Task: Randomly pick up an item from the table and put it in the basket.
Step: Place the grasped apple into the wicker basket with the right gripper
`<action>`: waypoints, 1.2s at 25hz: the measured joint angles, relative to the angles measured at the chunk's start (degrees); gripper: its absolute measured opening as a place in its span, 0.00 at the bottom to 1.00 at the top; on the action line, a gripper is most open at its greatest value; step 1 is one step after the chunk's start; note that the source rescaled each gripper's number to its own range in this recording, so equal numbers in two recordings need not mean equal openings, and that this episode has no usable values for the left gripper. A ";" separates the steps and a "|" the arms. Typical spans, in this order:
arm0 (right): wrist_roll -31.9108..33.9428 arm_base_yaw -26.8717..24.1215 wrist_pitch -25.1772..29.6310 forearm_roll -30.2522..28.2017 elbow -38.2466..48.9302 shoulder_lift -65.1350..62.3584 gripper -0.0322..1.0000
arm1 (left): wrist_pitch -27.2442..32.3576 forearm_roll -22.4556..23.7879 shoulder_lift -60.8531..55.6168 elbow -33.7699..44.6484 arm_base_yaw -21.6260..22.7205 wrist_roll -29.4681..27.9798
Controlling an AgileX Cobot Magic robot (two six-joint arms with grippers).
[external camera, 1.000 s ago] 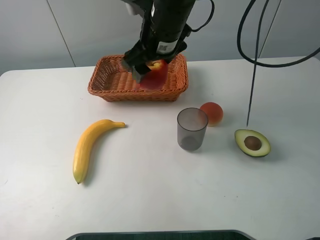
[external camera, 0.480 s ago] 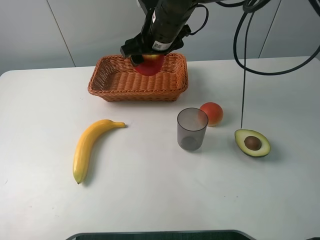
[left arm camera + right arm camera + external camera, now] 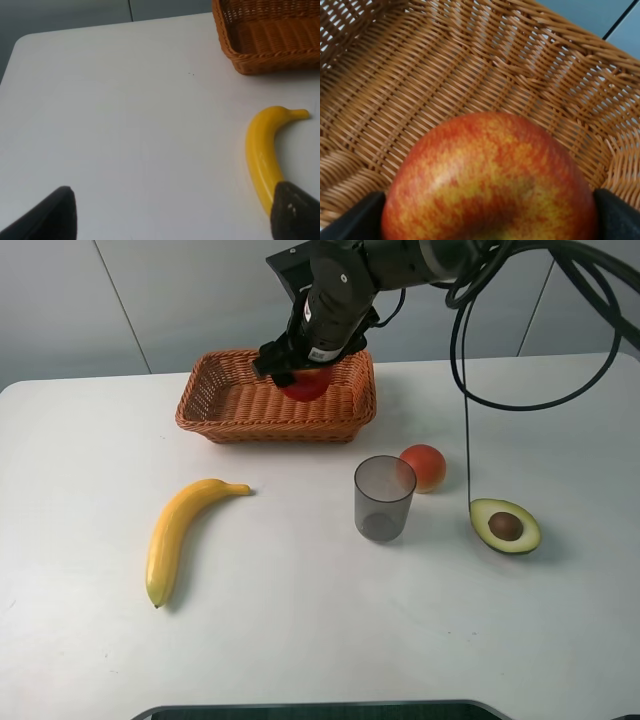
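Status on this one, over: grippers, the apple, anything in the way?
Right gripper shut on apple, inside basket walls, not released. Left gripper open, empty, by banana. Nothing in the way.

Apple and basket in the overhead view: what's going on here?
The right gripper holds the red apple low inside the wicker basket, jaws closed on it, not yet released. The left gripper hangs open above the table near the banana, holding nothing. The banana, grey cup, orange-red round fruit and halved avocado lie on the table.
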 joint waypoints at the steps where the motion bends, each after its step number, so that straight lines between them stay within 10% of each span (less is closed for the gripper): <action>1: 0.17 0.00 -0.06 -0.62 0.00 0.33 0.03 | 0.00 0.00 0.00 0.00 0.00 0.00; 8: 2.15 0.00 -0.32 -2.15 0.00 0.96 0.03 | 0.00 0.00 0.00 0.00 0.00 0.00; 10: 2.56 0.00 -0.58 -2.15 0.00 0.96 0.74 | 0.00 0.00 0.00 0.00 0.00 0.00; 12: 2.80 0.00 -0.68 -2.18 0.00 0.96 0.94 | 0.00 0.00 0.00 0.00 0.00 0.00; 30: 0.06 0.00 5.35 3.54 0.11 -5.18 1.00 | 0.00 0.00 0.00 0.00 0.00 0.00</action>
